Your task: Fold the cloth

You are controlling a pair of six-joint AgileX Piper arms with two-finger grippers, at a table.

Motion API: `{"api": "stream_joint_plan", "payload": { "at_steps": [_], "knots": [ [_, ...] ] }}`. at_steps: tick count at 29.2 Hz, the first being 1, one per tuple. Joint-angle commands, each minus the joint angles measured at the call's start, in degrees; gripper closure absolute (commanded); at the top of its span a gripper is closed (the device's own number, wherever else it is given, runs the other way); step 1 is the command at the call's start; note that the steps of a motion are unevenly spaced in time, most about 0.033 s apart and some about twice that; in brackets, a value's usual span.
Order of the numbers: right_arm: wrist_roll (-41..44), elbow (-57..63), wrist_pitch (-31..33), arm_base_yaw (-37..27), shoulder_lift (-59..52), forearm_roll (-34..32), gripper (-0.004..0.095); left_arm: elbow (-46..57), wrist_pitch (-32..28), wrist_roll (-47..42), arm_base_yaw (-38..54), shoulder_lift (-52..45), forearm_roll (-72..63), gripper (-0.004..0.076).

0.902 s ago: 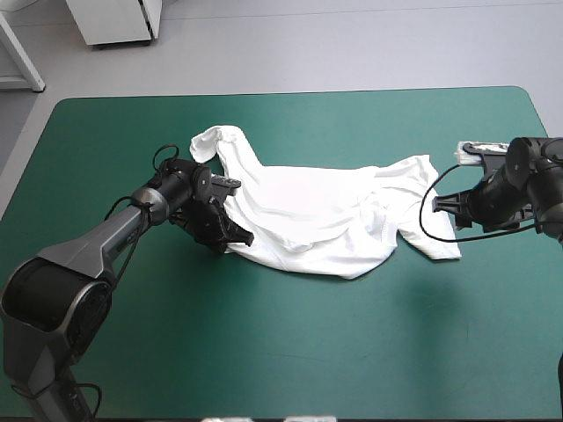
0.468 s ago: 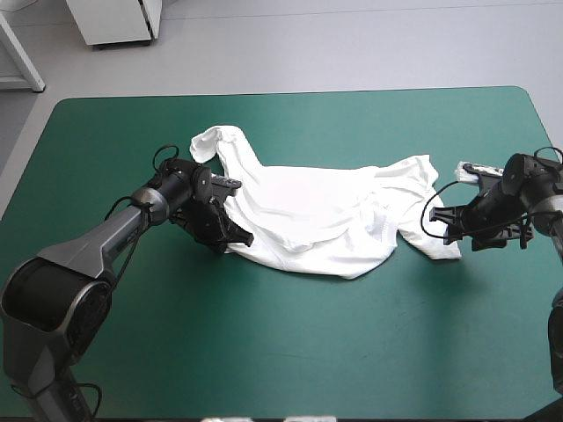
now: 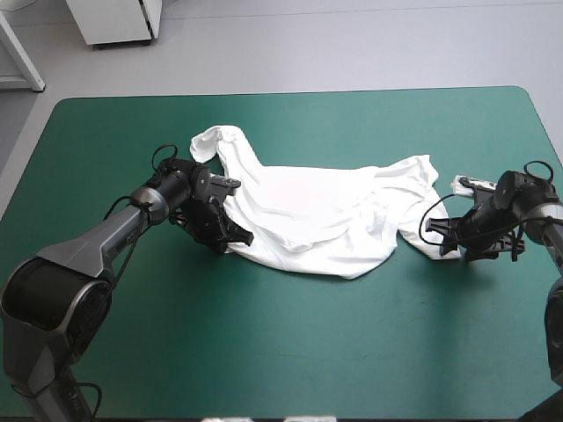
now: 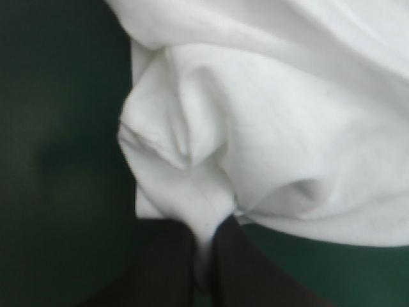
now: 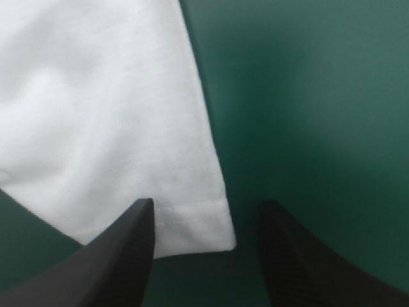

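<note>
High view: my right gripper (image 3: 444,246) has dropped from near the table (image 3: 264,352)'s right edge to the near right corner of the T-shirt (image 3: 317,215), which is loosely spread mid-table. Its fingers stand wide astride the hem. My left gripper (image 3: 236,234) stays pinched on the shirt's left edge. I judge the second grasp is next.

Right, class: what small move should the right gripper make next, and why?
Probably ease the right gripper forward and shut it on the corner of the T-shirt. It is open, and the hemmed corner lies flat on the teal-green cover just ahead of it, while the left gripper is shut on the opposite end.
</note>
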Motion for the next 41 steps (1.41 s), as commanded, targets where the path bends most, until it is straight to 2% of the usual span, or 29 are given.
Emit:
{"api": "stream_joint_plan", "payload": {
  "at_steps": [1,3,5,6,9,13,22,30,40,41],
  "knots": [
    [-0.2,-0.8,-1.4,1.6,1.7,1.7,0.056,-0.7,-0.8,0.0,-0.4,-1.4,-3.0,0.0733],
    [0.2,-0.8,-1.3,3.2,3.0,1.7,0.0695,-0.7,-0.8,0.0,-0.4,-1.4,-3.0,0.0733],
    [0.5,-0.8,-1.2,5.0,3.6,1.5,0.0874,-0.7,-0.8,0.0,-0.4,-1.5,-3.0,0.0733],
    [0.9,-0.8,-1.2,5.7,3.6,1.4,0.0927,-0.7,-0.8,0.0,-0.4,-1.5,-2.7,0.0733],
    [1.7,-0.9,-0.7,6.8,3.3,1.1,0.0925,-1.8,-0.5,0.0,-0.3,-1.6,-1.4,0.0733],
    [1.7,-2.2,3.0,6.8,0.5,0.8,0.0925,-6.2,3.0,0.0,-0.3,-2.3,2.3,0.0733],
    [0.0,-13.4,10.3,6.8,-13.7,-1.1,0.0925,-27.1,13.0,0.0,-0.3,-8.4,5.6,0.0733],
    [-1.3,-32.0,14.2,6.8,-20.0,-1.5,0.0925,-47.8,12.9,0.2,-0.3,-12.6,5.6,0.0733],
    [-4.3,-61.8,16.8,6.8,-20.5,-0.4,0.0925,-71.3,12.8,0.2,-0.3,-15.3,5.5,0.0733],
    [-4.3,-67.4,16.9,6.8,-20.5,-0.2,0.0925,-74.9,12.2,0.2,-0.3,-15.9,5.5,0.0733]
  ]
}}
